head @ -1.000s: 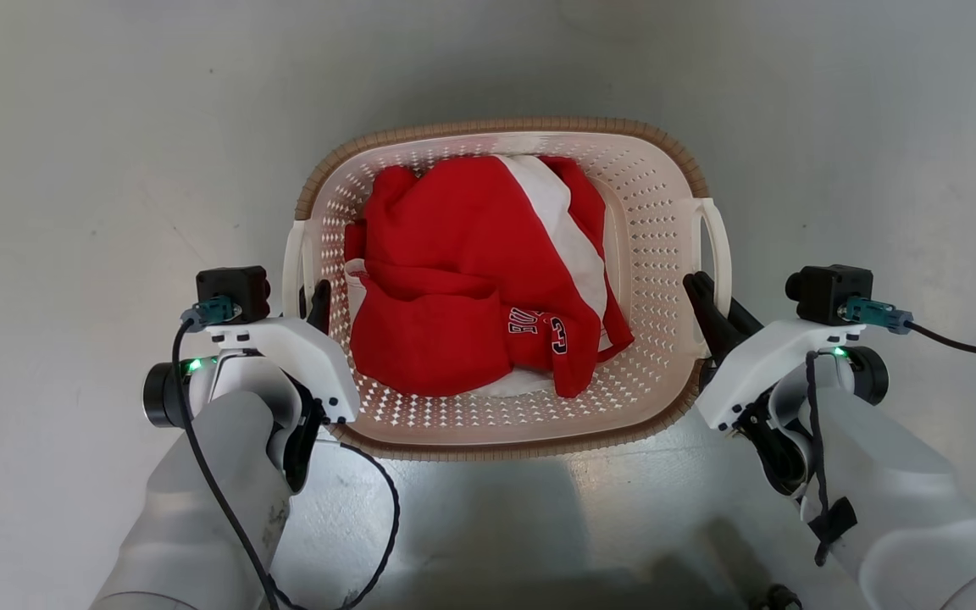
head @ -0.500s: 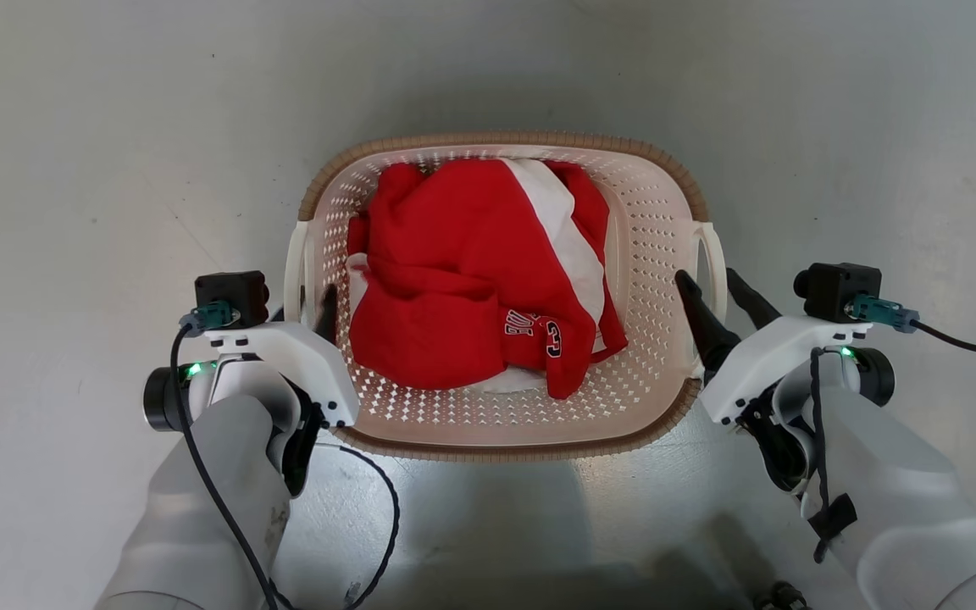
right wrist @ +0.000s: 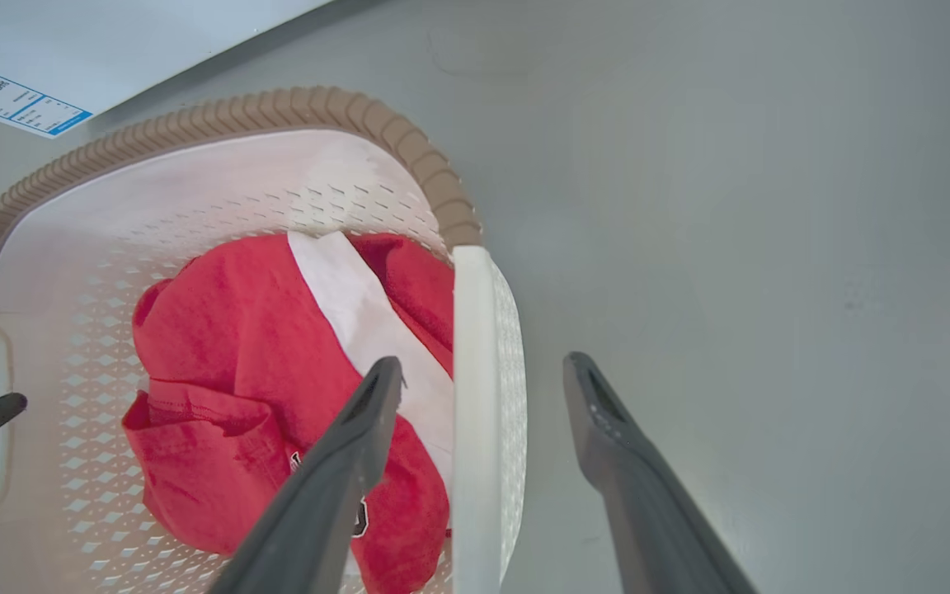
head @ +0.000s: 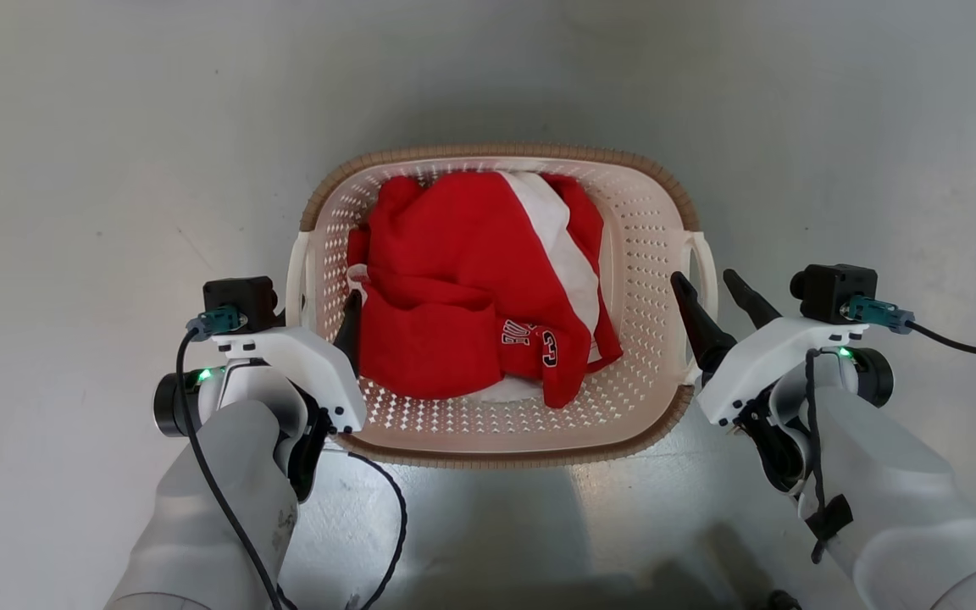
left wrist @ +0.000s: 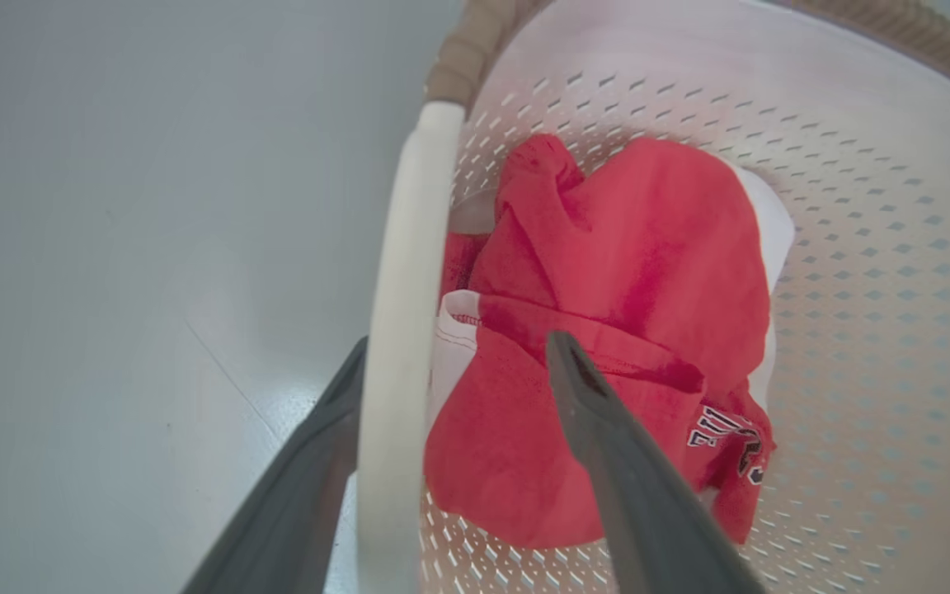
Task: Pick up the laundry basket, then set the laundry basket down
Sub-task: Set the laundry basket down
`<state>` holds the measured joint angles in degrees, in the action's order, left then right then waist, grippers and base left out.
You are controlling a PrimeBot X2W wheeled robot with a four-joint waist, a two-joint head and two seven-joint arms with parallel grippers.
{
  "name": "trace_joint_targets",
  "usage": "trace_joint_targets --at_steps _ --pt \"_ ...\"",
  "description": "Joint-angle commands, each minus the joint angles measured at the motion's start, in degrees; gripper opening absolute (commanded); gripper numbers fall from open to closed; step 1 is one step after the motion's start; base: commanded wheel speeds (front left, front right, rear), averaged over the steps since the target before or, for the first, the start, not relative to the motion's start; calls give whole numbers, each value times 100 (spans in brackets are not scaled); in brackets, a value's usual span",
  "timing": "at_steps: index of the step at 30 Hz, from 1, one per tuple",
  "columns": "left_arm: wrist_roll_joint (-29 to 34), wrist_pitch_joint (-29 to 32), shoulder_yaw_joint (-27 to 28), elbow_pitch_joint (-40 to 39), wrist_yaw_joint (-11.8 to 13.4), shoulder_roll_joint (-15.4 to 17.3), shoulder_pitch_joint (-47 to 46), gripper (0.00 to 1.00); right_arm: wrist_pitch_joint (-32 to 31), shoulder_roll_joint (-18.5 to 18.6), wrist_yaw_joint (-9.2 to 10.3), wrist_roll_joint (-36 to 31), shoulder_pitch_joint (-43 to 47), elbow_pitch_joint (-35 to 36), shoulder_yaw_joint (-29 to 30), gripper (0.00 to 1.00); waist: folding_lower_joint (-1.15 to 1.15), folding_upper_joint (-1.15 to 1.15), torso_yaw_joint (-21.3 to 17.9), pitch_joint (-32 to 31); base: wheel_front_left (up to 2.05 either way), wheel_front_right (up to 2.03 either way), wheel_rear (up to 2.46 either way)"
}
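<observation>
The laundry basket [head: 496, 154], cream perforated plastic with a brown rim, stands on the grey floor between my arms and holds a red and white garment [head: 471, 271]. My left gripper [head: 318, 305] is open. Its fingers straddle the basket's left loop handle [left wrist: 405, 313], one inside the basket and one outside. My right gripper [head: 702, 277] is open too and straddles the right handle [right wrist: 475, 396] the same way. Gaps show between the fingers and each handle. The garment [left wrist: 632, 247] lies bunched against the basket wall [left wrist: 854, 247].
Bare grey floor [head: 73, 169] surrounds the basket. A white panel with a printed label [right wrist: 5, 91] lies beyond the basket's far rim [right wrist: 219, 115]. Black cables hang from both wrists near the basket's near edge.
Both grippers have opened from shut on the handles. The basket has sunk a little and looks smaller and lower in the head view. The arms have barely moved.
</observation>
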<state>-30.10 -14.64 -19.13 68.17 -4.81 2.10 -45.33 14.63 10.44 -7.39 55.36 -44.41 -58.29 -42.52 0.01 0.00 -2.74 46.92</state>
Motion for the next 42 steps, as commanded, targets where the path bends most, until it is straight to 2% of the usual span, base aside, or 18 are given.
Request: trace_joint_targets --at_steps 1,9,14,21,26,33,42 --pt "87 -36 128 -48 -4 139 48 100 37 -33 -10 -31 370 7 -36 100 -1 0 -14 -51 0 0 0" --pt "390 -36 186 -249 88 290 248 100 37 -61 -10 -16 467 153 215 100 -1 0 -98 -612 0 0 0" --pt "553 -36 381 -702 157 379 462 100 37 -25 -10 -105 569 272 357 100 -1 0 -159 -1127 0 0 0" --pt "795 -36 612 -1222 39 347 895 100 37 69 -10 -271 943 561 606 100 -1 0 -172 -1958 0 0 0" --pt "958 -36 821 -1635 -39 321 1300 100 37 152 -10 -471 1253 990 936 100 -1 0 -206 -2528 0 0 0" --pt "1145 -36 1159 -2305 -152 294 1831 100 37 265 -10 -1156 1742 1720 1637 100 -1 0 -196 -3223 0 0 0" --pt "1260 -36 1421 -3102 -236 227 2308 100 37 329 -10 -1864 2446 2698 2356 100 -1 0 -117 -3866 0 0 0"
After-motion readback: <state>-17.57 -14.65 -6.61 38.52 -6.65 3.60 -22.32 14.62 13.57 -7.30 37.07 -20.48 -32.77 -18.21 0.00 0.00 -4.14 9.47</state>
